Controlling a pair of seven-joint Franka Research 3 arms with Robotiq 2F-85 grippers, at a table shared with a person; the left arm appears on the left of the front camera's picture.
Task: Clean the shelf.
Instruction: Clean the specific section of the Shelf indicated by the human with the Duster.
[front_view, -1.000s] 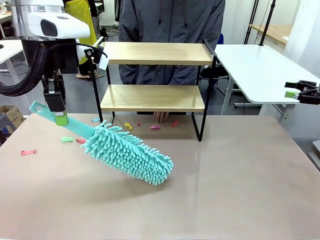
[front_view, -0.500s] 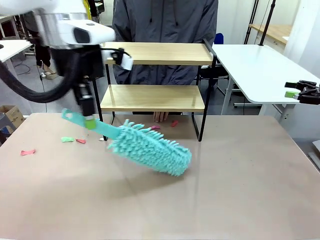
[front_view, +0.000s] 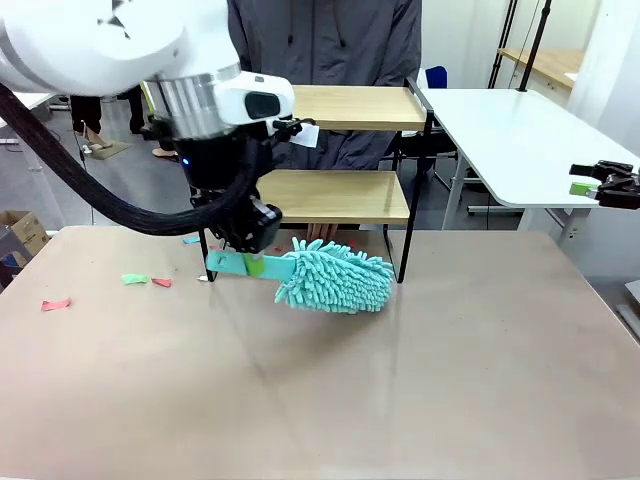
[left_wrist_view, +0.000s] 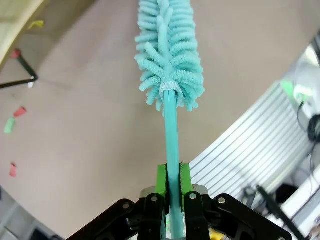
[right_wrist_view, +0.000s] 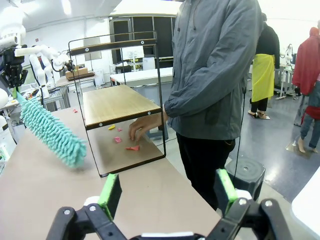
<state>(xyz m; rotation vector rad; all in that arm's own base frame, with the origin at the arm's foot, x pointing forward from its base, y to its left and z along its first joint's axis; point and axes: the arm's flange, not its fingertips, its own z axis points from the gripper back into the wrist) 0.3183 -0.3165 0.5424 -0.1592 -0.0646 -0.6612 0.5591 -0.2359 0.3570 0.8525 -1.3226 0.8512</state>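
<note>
The left claw (left_wrist_view: 172, 175) pinches the teal duster (front_view: 335, 280) by its handle, its head just in front of the shelf (front_view: 335, 196), while the right claw (right_wrist_view: 168, 191) stands spread.

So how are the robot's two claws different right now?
The left claw is shut on the handle of the teal duster; the right claw is open and holds nothing. The left claw is well above the table, just in front of the shelf, while the right claw hangs off at the right side, apart from the shelf. Both are black with green pads.
</note>
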